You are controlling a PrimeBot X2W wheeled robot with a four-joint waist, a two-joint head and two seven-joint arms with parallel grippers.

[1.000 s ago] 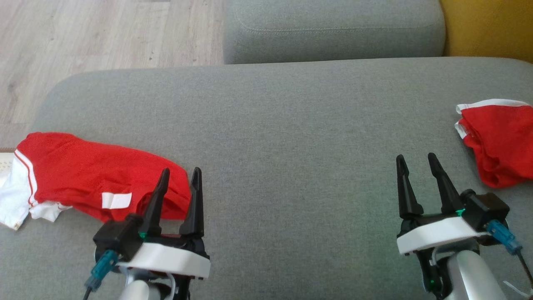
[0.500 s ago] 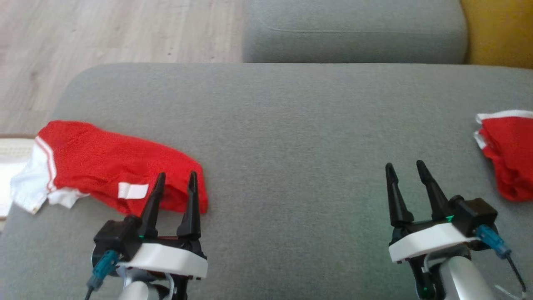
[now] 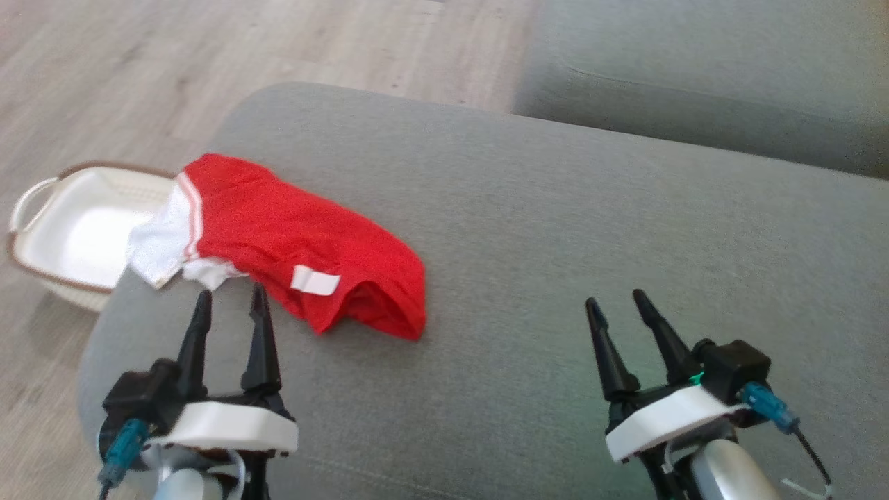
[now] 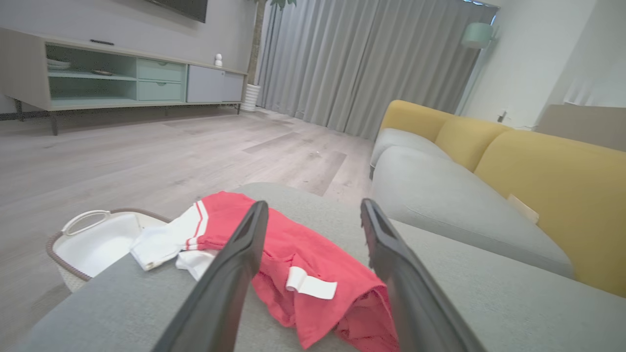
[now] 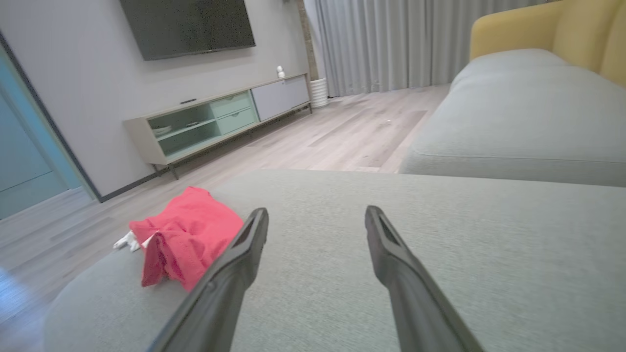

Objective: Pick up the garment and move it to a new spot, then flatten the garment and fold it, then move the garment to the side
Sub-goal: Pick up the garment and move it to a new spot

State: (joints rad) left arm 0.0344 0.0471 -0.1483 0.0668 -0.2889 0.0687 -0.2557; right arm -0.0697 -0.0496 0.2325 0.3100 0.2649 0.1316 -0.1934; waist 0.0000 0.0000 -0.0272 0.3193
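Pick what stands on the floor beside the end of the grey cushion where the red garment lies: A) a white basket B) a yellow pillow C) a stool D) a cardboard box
A: the white basket with a handle stands on the floor next to the red garment.

Soft, even daylight fills the room, shadows stay faint, the head view is smeared, and wrist views bend at their edges.
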